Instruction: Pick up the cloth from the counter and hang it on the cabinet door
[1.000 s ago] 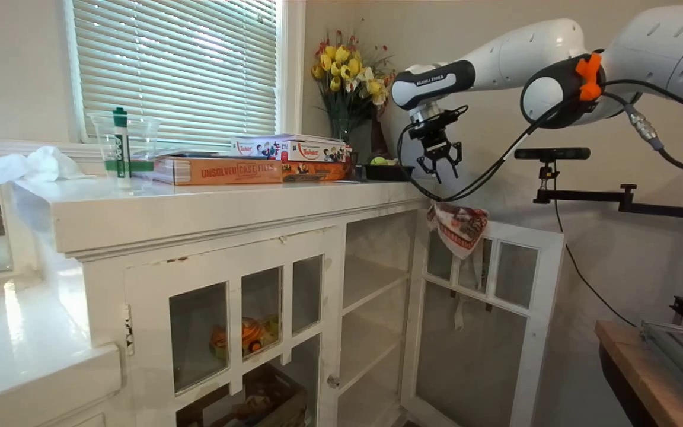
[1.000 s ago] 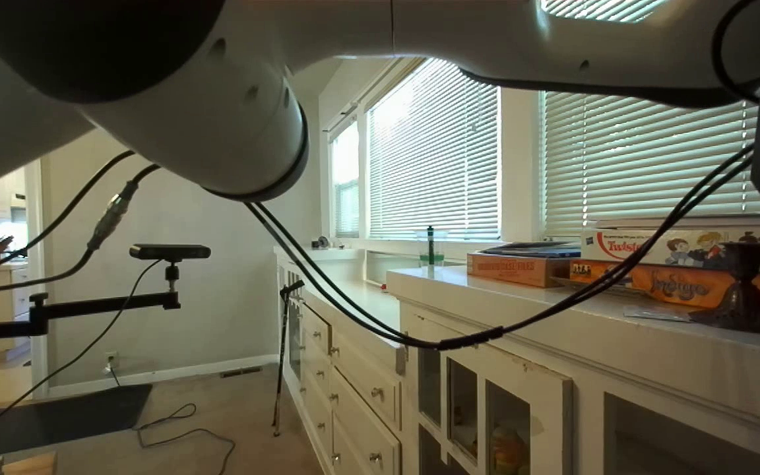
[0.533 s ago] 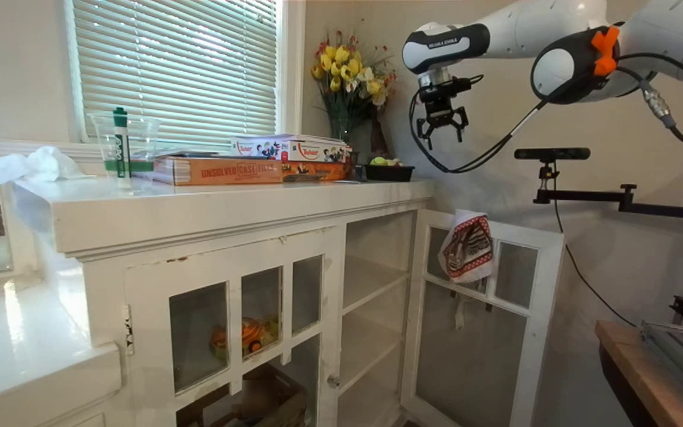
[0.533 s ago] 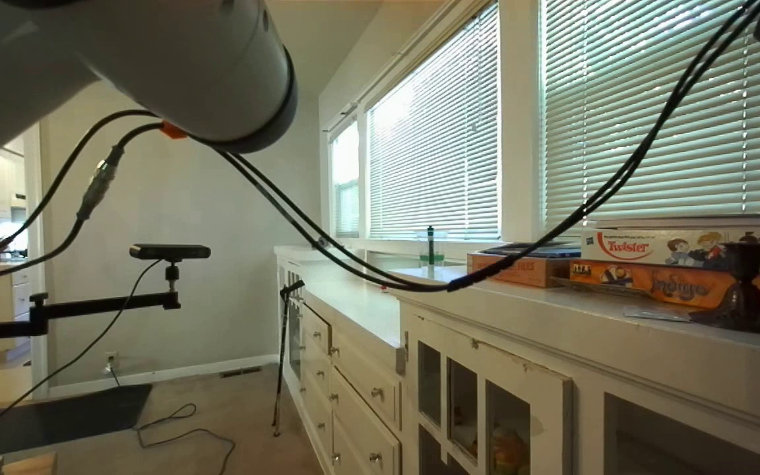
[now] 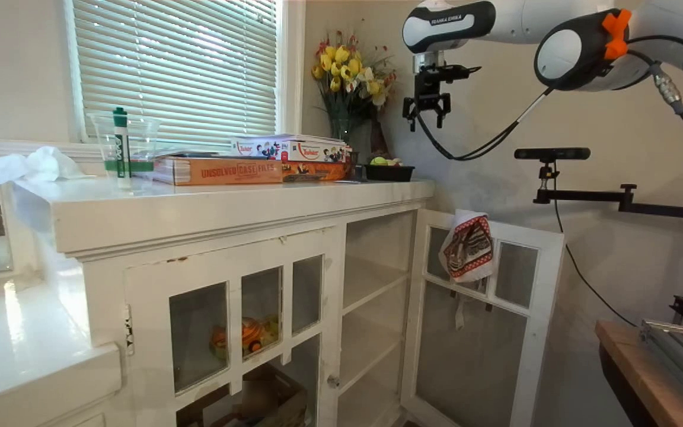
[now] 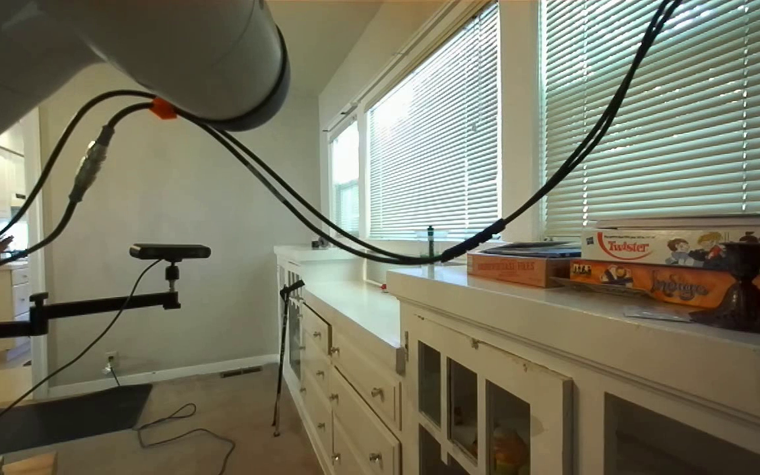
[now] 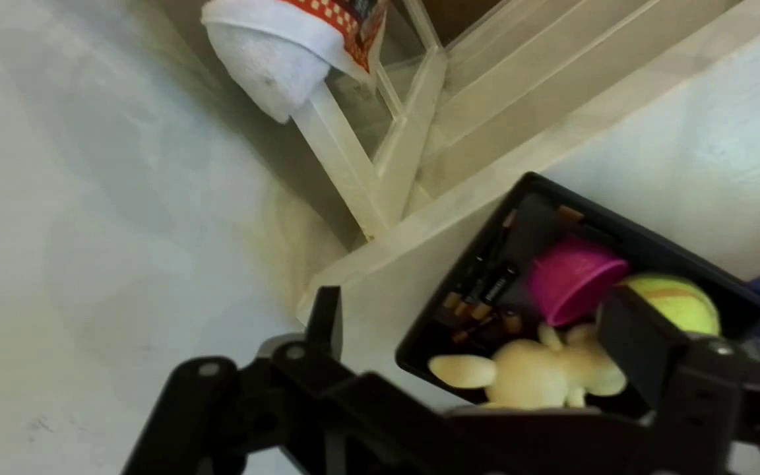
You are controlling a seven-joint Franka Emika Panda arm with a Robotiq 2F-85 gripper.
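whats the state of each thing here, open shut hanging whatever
Gripper, open, holding nothing
Cabinet door, swung open
Cloth, draped over that door's top edge
Neighbouring cabinet door, shut or nearly so, cannot tell which
Blinds, lowered, daylight showing through
Green marker, upright, looks capped
Twister box, lying flat on an orange box
Black tray, open-topped, with things in it

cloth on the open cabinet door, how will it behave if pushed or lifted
Likely floppy: the cloth bends over the top of the door. Probably light, being small beside the door. A push might slide it off: it looks merely draped.
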